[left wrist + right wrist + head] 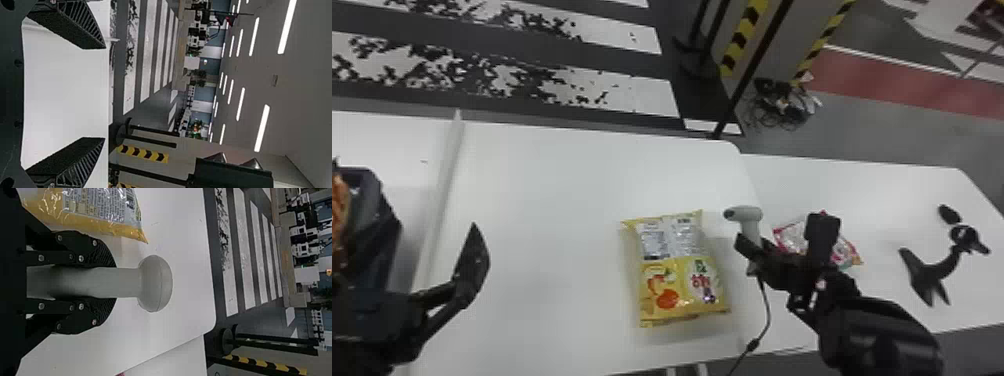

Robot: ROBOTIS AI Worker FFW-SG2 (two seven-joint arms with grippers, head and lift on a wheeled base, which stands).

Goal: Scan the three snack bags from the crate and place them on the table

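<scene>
Coming in from the btm L corner, the L arm reaches fwd w/ its claw (392,317) over the near L part of the counter (542,200); the L wrist view has its two ribbed fingers (66,164) wide apart, side by side, nothing btwn them. The R arm comes in from the btm R, angled up & inward, its claw (759,252) near the R edge of the same counter, clamped on the grey handheld scanner (751,227). Scanner's upright, head up, nose facing L toward the yellow snack bag; its cable (767,312) runs down to the btm edge.

Yellow snack bag (682,280) lies flat on the counter btwn the two arms, just L of the scanner, silver panel at its far end. Crate (374,220), dark, is at the far L past the counter's raised edge, w/ an orange snack bag (339,215) in it. Red-edged snack bag (789,237) lies on the R-hand counter (882,185), partly hidden behind the R arm. Farther R on that surface: black stand (934,272).

Beyond, on the floor: tangled cables (779,105) near yellow-&-black striped tape (744,35).
</scene>
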